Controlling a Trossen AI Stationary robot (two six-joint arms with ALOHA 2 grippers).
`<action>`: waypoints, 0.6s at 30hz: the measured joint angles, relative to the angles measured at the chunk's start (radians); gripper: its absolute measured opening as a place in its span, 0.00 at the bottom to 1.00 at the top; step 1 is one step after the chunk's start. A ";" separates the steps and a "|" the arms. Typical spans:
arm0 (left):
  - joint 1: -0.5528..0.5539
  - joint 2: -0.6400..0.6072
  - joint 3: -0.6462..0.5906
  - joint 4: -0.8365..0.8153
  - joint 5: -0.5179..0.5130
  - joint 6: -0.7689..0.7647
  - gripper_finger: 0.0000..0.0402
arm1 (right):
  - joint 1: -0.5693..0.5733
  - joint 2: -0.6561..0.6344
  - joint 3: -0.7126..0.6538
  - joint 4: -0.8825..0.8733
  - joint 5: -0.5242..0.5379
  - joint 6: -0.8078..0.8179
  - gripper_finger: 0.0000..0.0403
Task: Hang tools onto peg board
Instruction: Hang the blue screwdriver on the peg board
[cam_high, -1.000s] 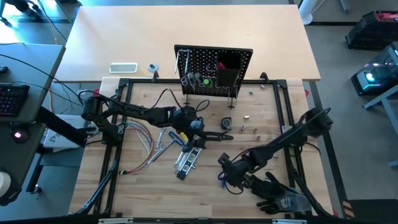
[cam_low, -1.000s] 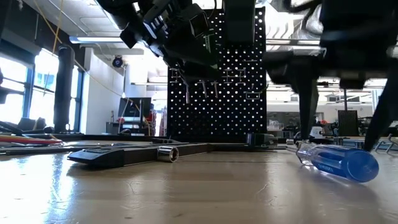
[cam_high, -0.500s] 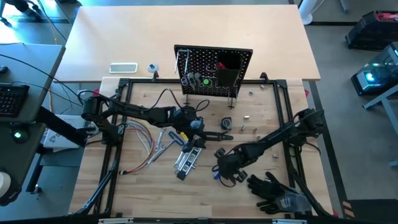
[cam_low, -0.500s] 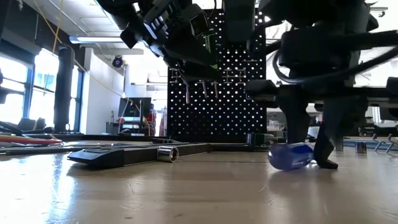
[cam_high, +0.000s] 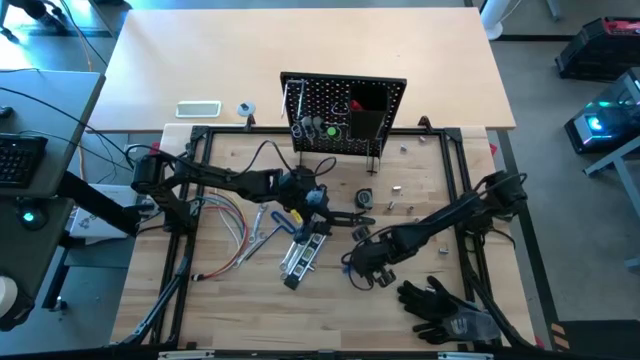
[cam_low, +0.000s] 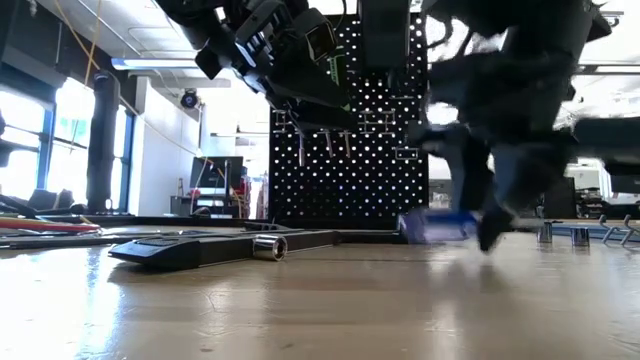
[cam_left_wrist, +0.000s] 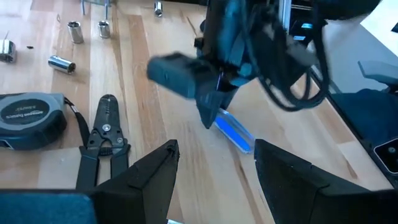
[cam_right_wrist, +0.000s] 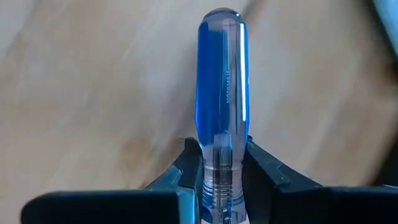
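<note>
Driver (cam_right_wrist: 221, 87) clear above bare table (cam_right_wrist: 87, 93)

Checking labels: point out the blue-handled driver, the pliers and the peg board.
blue-handled driver (cam_right_wrist: 222, 81), right wrist view, middle of the clear blue handle.
pliers (cam_left_wrist: 107, 121), left wrist view, at the pivot.
peg board (cam_high: 325, 105), high view, perforated face left of its bin.

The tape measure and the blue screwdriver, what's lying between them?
Black pliers lie between the tape measure and the blue screwdriver, shown in the left wrist view.
</note>
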 joint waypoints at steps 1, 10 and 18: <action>0.001 0.000 0.000 0.001 0.001 0.005 0.51 | 0.000 -0.014 0.000 -0.001 0.014 0.007 0.15; 0.008 -0.008 0.000 0.015 0.002 0.050 0.51 | 0.001 -0.144 0.002 -0.018 0.128 0.034 0.15; 0.027 -0.105 -0.001 0.058 -0.057 0.154 0.51 | 0.000 -0.299 0.003 -0.012 0.286 0.116 0.15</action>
